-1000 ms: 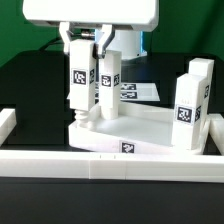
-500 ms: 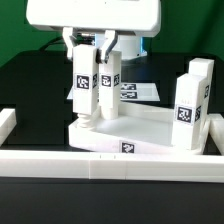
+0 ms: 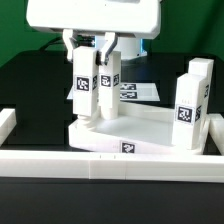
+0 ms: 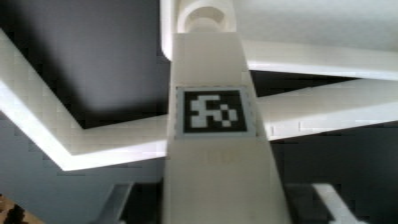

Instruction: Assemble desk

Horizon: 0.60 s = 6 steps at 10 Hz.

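Observation:
The white desk top (image 3: 150, 128) lies flat behind the rail. Three white tagged legs stand upright on it, two at its right end (image 3: 190, 105) and one at the left back (image 3: 110, 82). My gripper (image 3: 85, 47) is shut on a fourth leg (image 3: 83, 88) and holds it upright, with its lower end at the top's left corner. In the wrist view this held leg (image 4: 214, 110) fills the middle and runs down to a round recess (image 4: 208, 17) in the desk top (image 4: 107, 135). My gripper (image 4: 222, 198) has a finger on each side of the leg.
The long white border rail (image 3: 110, 165) runs along the front, with raised ends at the exterior view's left (image 3: 6, 122) and right. The marker board (image 3: 135, 92) lies flat behind the desk top. The table surface is black.
My gripper and the held leg have shifted slightly toward the exterior view's right over the last second. The other legs and the desk top have not moved.

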Each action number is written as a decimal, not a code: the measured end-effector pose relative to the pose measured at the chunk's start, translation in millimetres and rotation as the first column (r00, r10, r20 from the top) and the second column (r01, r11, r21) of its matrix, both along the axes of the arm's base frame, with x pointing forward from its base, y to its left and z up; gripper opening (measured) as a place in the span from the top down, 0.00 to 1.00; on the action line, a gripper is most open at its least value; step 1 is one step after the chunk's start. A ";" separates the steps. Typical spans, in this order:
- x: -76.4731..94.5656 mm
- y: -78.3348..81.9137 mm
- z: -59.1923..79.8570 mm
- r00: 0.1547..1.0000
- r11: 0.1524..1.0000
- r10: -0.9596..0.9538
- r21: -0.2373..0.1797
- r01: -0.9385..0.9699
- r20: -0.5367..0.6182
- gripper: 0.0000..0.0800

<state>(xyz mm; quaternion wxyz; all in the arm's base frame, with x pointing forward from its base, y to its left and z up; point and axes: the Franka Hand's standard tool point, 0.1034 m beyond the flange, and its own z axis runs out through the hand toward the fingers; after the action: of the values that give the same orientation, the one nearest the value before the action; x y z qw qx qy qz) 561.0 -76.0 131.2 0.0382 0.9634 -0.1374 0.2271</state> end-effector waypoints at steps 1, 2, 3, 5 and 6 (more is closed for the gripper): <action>0.0 0.0 0.0 1.000 1.000 0.000 0.000 0.000 0.000 0.64; 0.0 0.0 0.0 1.000 1.000 0.000 0.000 0.000 0.000 0.64; 0.0 0.1 -0.2 1.000 1.000 0.000 -0.001 0.000 0.001 0.64; 1.3 1.6 -0.5 1.000 1.000 0.005 -0.014 -0.005 0.018 0.64; 1.9 2.5 -0.6 1.000 1.000 0.008 -0.018 -0.007 0.026 0.64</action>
<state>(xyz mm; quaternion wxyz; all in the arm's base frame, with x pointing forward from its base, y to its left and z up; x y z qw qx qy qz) 562.9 -73.4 130.6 0.0444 0.9605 -0.1322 0.2410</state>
